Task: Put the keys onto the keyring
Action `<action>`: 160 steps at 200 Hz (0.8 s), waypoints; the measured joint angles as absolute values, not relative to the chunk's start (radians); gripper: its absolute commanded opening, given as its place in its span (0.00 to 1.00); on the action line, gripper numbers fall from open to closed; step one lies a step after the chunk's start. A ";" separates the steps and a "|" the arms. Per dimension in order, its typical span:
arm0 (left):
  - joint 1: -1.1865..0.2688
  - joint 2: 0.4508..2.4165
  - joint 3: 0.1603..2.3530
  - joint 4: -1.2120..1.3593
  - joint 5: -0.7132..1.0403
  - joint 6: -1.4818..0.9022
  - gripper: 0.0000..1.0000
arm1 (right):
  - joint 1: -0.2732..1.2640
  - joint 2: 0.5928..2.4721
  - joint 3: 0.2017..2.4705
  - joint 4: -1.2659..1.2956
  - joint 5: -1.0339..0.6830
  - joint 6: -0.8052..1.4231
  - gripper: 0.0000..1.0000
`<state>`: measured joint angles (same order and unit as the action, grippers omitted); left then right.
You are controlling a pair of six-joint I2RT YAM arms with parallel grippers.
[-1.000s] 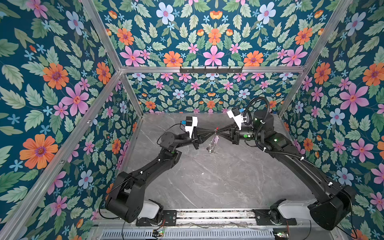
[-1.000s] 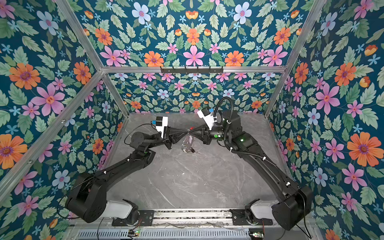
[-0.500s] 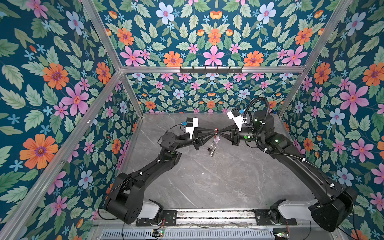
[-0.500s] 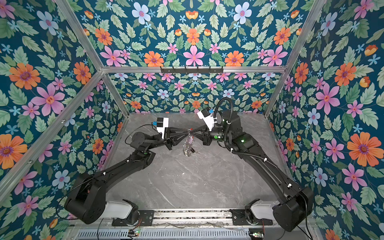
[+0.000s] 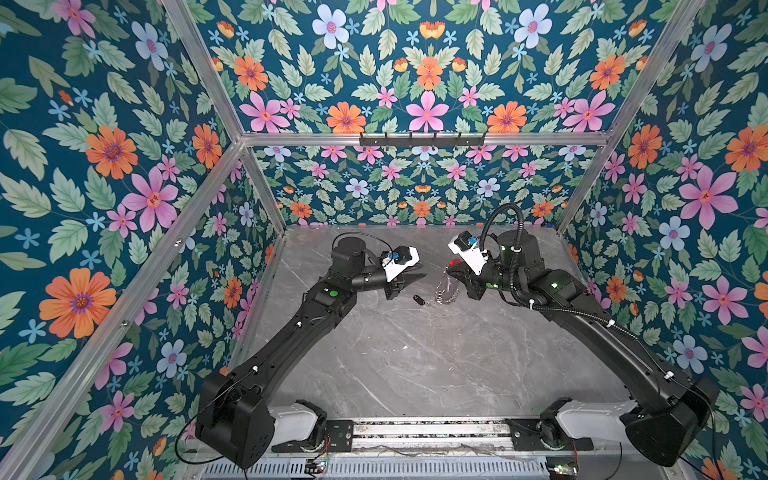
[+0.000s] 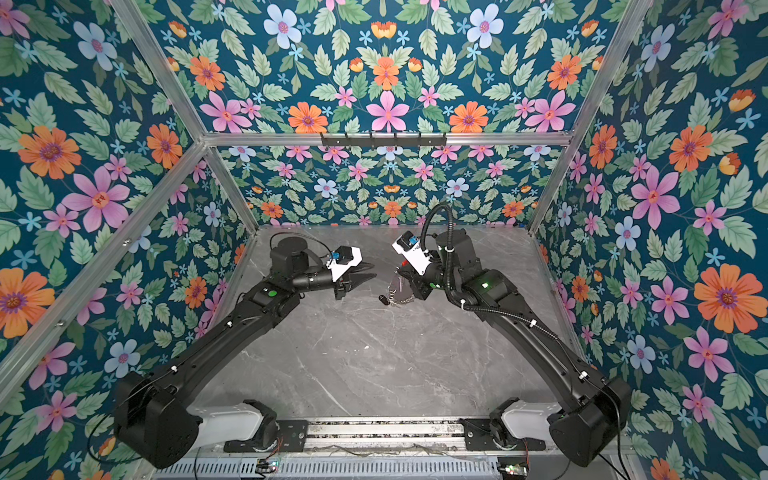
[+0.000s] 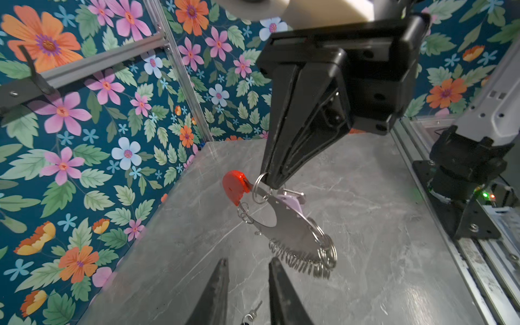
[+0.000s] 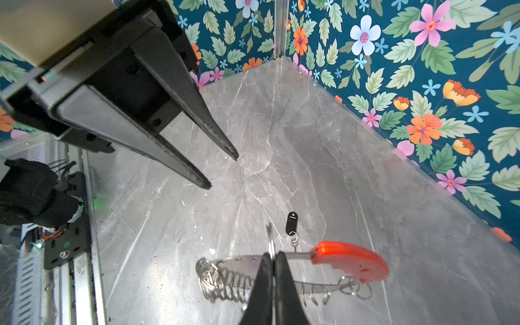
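Note:
My right gripper (image 8: 272, 254) is shut on the keyring (image 8: 230, 274), a thin metal hoop with a red section (image 8: 349, 260) and several small silver rings, held well above the table. In the left wrist view the keyring (image 7: 292, 233) hangs from the right gripper (image 7: 274, 183), and the pale lilac key (image 7: 292, 201) hangs on it near the tip. The black key (image 5: 419, 300) (image 8: 291, 222) lies loose on the table below the keyring (image 5: 446, 291). My left gripper (image 5: 417, 272) (image 7: 249, 261) hovers left of it, open and empty.
The grey marble table (image 5: 415, 365) is boxed in by floral walls. A black hook rail (image 5: 422, 139) runs along the back wall. A metal rail (image 5: 415, 432) with both arm bases lies at the front edge.
My left gripper has opened and moved down a little, still beside the keyring. The black key now lies on the table. The right gripper still holds the keyring, slightly lower.

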<state>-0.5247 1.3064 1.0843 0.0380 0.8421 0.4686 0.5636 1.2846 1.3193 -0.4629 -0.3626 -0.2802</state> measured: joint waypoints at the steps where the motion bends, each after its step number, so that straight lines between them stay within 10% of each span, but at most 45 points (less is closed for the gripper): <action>1: -0.525 1.308 1.085 0.036 0.842 0.471 0.27 | 0.564 1.285 1.319 -0.464 -0.363 -0.283 0.00; 160: -0.579 1.409 1.151 0.060 0.930 0.494 0.17 | 0.588 1.269 1.271 -0.467 -0.389 -0.290 0.00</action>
